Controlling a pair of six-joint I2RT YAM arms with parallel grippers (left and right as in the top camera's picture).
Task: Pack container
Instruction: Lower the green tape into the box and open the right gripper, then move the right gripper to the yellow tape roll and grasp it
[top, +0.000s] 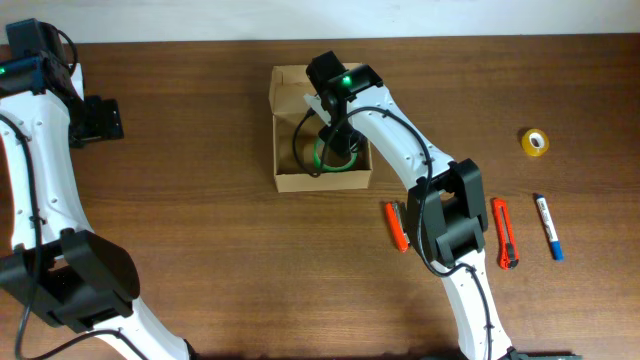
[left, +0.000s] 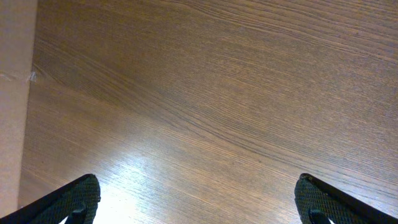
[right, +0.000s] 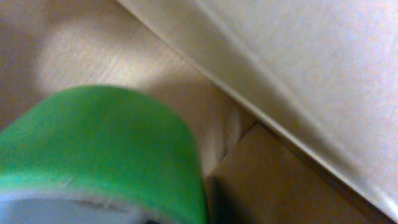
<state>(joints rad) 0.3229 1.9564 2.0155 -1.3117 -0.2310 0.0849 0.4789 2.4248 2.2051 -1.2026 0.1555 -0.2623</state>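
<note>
The container (top: 322, 181) is an open tan cardboard box at the table's far middle. My right gripper (top: 340, 140) reaches down inside it and is starting to let go of a green tape roll (top: 322, 160). The right wrist view shows the green tape roll (right: 99, 143) very close, against the box's inner wall (right: 311, 74) and floor. My fingers are hidden there. My left gripper (top: 100, 118) hovers at the far left of the table, well apart from the box. It is open and empty over bare wood (left: 196, 183).
A yellow tape roll (top: 535, 142) lies at the far right. An orange stapler (top: 396, 226) lies beside my right forearm. An orange cutter (top: 505, 232) and a blue marker (top: 548, 227) lie further right.
</note>
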